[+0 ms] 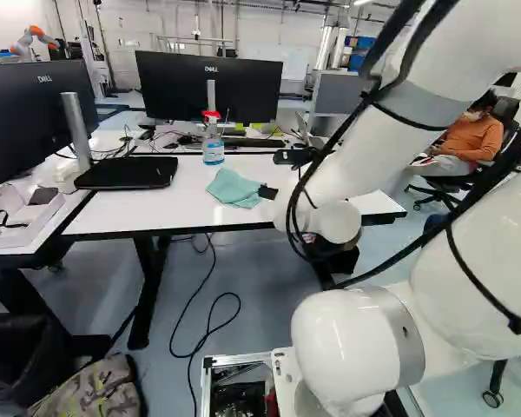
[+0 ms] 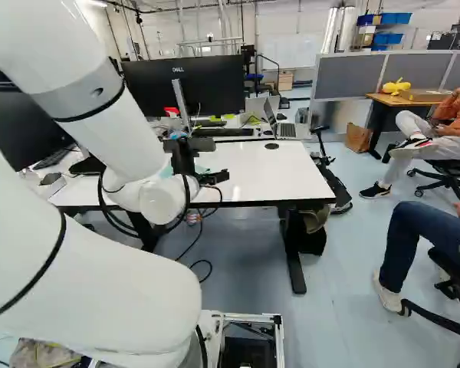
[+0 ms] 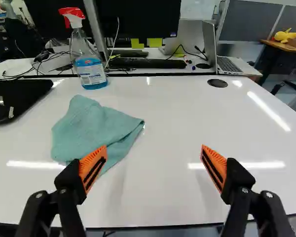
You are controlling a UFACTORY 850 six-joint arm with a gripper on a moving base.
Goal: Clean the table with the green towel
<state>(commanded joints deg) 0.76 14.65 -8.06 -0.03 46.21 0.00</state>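
In the left base view my gripper [image 1: 267,191] is partly hidden behind the arm, beside the green towel [image 1: 234,188]. The wrist view shows the gripper [image 3: 154,165] open wide, nothing between its orange fingers. The towel [image 3: 96,129] lies loosely folded on the white table [image 3: 172,118], ahead of one finger, whose tip overlaps its near edge in the picture; contact cannot be told. In the right base view the arm hides most of the towel.
A spray bottle [image 3: 90,69] with a red head stands behind the towel. A black flat device [image 3: 17,98] lies to one side. Monitors [image 1: 210,87], a keyboard [image 3: 147,63] and an open laptop [image 3: 222,58] stand further back. A round black cap [image 3: 217,83] sits in the tabletop.
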